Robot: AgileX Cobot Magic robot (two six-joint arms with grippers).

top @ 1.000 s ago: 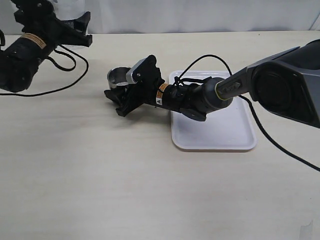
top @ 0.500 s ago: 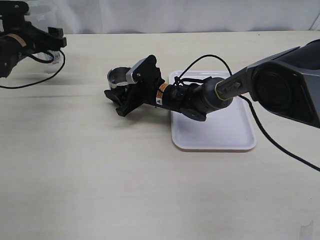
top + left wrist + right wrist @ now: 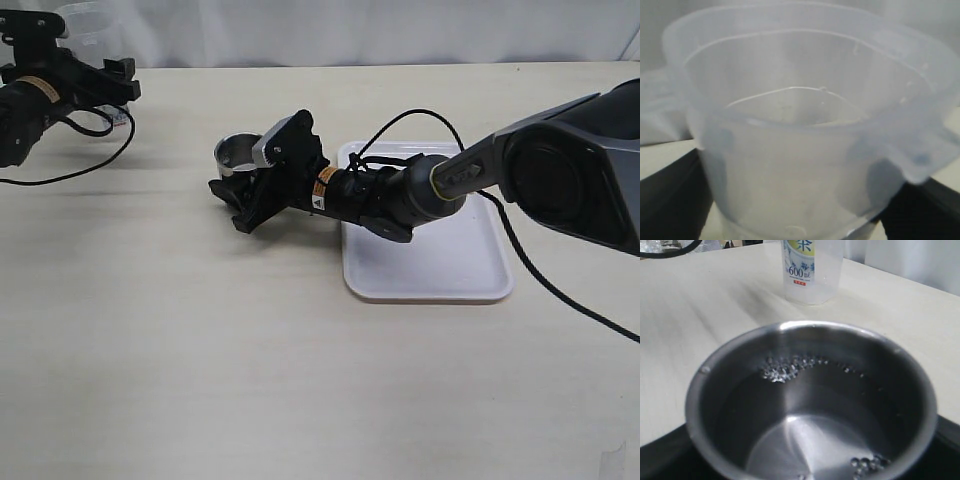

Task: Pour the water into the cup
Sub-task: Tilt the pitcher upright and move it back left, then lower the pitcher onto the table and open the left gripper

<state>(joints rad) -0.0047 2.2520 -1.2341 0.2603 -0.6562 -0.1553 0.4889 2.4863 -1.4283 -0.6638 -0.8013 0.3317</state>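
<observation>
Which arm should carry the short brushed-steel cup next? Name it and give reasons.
Right. The right gripper flanks the short brushed-steel cup; the left gripper is far off, occupied with the clear plastic jug.

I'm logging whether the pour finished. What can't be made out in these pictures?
- Exterior view: clear plastic jug largely hidden behind the left gripper.
- Left wrist view: jug blurred; water level and grip unclear.
- Exterior view: inside of the short brushed-steel cup hidden by the right gripper.
- Right wrist view: jug's label cut off by the top edge.
</observation>
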